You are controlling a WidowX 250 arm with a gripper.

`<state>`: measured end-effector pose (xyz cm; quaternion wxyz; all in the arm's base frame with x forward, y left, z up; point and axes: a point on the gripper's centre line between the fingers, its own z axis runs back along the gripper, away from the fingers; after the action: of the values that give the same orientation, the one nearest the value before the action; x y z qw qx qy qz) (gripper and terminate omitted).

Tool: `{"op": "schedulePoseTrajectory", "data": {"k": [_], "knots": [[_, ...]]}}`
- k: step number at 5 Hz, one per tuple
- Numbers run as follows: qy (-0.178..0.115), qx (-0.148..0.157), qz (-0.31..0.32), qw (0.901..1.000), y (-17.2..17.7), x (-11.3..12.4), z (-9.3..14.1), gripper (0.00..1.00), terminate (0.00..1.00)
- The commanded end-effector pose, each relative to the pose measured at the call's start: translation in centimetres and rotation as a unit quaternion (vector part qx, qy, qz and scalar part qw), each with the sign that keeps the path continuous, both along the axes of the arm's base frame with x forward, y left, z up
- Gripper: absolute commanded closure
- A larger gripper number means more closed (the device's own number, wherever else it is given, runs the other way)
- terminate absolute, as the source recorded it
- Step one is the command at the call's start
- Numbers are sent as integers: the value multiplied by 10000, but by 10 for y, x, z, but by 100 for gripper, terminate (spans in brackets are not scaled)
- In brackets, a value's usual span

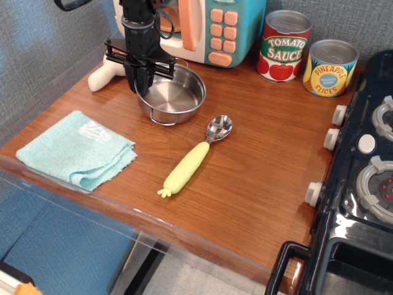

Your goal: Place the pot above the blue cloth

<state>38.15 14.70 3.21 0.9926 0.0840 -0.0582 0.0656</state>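
The shiny steel pot (175, 95) sits low over the wooden table (245, 178), behind and to the right of the light blue cloth (77, 149). My black gripper (140, 83) comes down from above and is shut on the pot's left rim. One wire loop handle shows at the pot's front. The cloth lies flat near the table's front left corner with its white label patch up. I cannot tell whether the pot's base touches the wood.
A white toy mushroom (105, 74) lies just left of the gripper. A toy microwave (212, 27) stands behind the pot. A yellow-handled spoon (193, 157) lies in front of it. Tomato sauce (284, 46) and pineapple (330, 67) cans stand back right. A toy stove (368, 172) borders the right side.
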Motion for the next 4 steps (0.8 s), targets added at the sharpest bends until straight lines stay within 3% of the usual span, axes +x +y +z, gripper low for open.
{"op": "schedulePoseTrajectory", "data": {"k": [1,3,4], "knots": [[-127,134,-212,9996,-3,5,22,0,0],[-439,104,-337,9984,-11,4,72,0,0],[-439,-117,-457,9979,-12,1,91,0,0]]}}
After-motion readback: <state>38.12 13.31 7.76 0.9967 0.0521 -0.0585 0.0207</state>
